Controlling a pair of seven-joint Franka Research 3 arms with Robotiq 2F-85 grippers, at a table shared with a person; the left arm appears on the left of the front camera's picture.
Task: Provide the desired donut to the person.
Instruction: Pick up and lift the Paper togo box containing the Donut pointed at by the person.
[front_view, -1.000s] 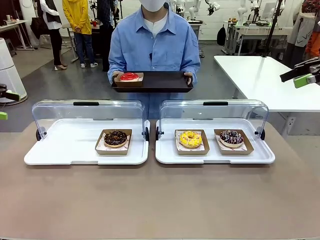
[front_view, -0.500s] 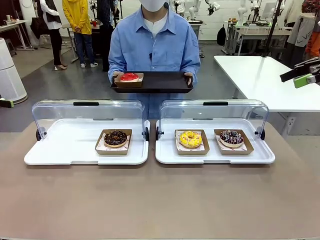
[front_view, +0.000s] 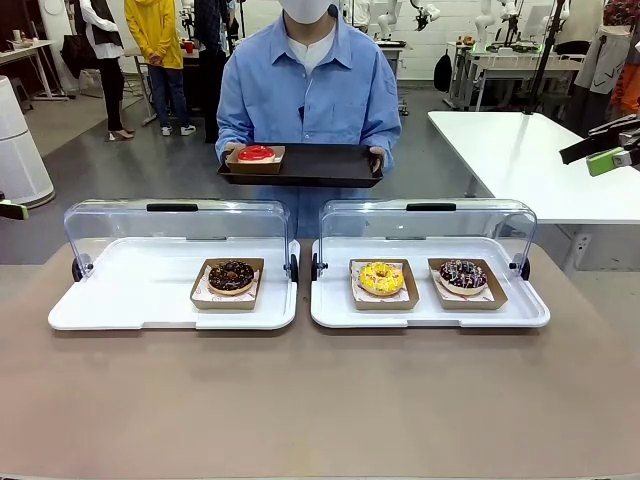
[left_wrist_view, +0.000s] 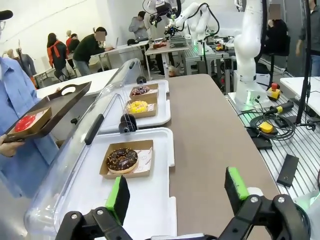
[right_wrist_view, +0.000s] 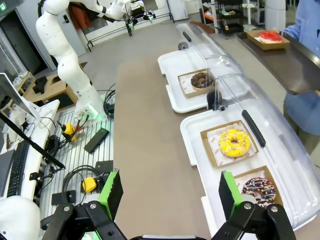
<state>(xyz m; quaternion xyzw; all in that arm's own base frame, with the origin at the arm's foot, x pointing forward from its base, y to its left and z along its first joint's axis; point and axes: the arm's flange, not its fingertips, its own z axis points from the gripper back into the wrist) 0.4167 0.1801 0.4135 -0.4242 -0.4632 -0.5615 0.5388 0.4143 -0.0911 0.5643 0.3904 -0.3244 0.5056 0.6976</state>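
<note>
Donuts sit in small brown boxes on two white trays on my table (front_view: 320, 400). I see a chocolate donut (front_view: 231, 275) alone on the left tray (front_view: 120, 300). A yellow donut (front_view: 381, 277) sits beside a dark donut with sprinkles (front_view: 463, 273) on the right tray (front_view: 430, 318). Both clear lids (front_view: 180, 225) are tipped up at the back. The person (front_view: 305, 90) stands at the far side and holds a black tray (front_view: 320, 165) with both hands. A red donut (front_view: 256, 153) lies in a box at one end of it. My left gripper (left_wrist_view: 177, 192) hangs in the air by the left end of the table, fingers spread wide, with nothing in them. My right gripper (right_wrist_view: 169, 194) hangs high by the right end, fingers spread wide too, and empty.
</note>
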